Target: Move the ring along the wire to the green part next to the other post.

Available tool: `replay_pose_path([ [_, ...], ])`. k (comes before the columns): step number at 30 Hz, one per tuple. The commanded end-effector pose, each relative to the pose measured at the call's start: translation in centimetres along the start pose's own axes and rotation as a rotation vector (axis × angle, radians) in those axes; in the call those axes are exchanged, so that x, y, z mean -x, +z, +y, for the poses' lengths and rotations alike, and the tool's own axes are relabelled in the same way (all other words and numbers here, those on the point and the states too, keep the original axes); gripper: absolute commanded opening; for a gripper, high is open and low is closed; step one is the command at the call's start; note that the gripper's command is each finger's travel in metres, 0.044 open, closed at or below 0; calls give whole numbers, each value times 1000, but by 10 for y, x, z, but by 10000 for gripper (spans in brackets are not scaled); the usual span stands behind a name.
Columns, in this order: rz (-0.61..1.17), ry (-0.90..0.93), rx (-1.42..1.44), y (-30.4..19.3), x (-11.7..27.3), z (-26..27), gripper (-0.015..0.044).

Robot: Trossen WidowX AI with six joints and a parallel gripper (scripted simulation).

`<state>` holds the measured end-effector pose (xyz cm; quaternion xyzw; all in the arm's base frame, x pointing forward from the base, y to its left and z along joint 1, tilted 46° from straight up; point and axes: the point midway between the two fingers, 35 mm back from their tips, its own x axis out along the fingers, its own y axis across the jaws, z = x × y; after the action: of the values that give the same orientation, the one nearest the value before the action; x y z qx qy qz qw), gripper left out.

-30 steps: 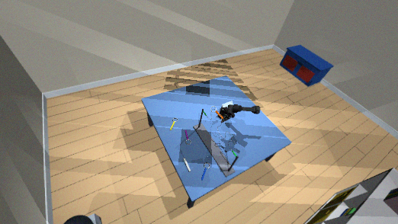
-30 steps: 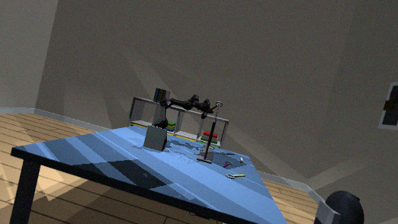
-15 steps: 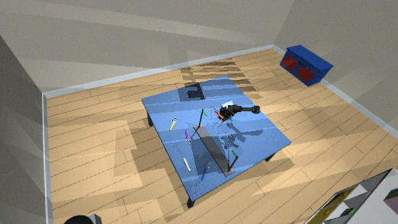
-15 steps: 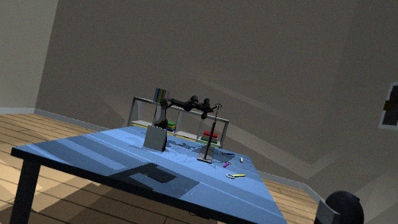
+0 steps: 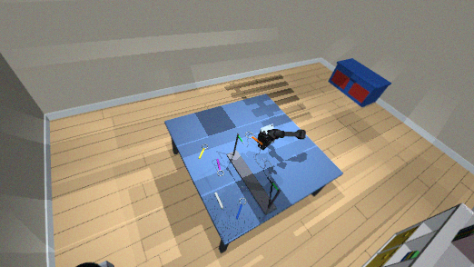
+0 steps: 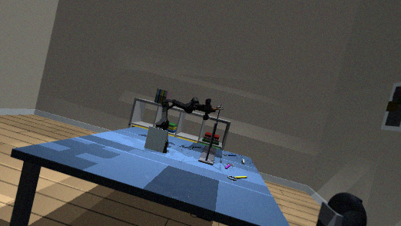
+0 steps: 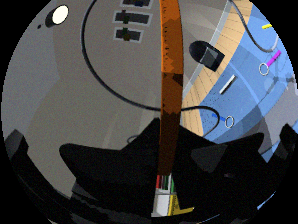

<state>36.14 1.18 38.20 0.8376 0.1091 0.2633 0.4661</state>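
On the blue bench, a dark post with a green wire piece at its top stands left of my pincer, seen from above. Next comes the task's ring, a thin, pale hoop held in the air between post and pincer. Its orange handle is straight, slim and flat-sided, bright orange on top and shaded brown lower down; my pincer is closed on it.

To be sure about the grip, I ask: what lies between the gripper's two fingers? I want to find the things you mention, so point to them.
The orange handle (image 5: pixel 257 140) (image 7: pixel 171 90) lies between the gripper's (image 5: pixel 261 143) (image 7: pixel 165 167) fingers, as the wrist view shows.
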Motion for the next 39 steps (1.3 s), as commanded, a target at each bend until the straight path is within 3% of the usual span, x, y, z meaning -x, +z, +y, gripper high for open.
replay_pose_path([
  [1, -11, 21, -43, 2, 1, 0, -150],
  [39, -62, 247, -458, 6, 1, 19, -150],
])
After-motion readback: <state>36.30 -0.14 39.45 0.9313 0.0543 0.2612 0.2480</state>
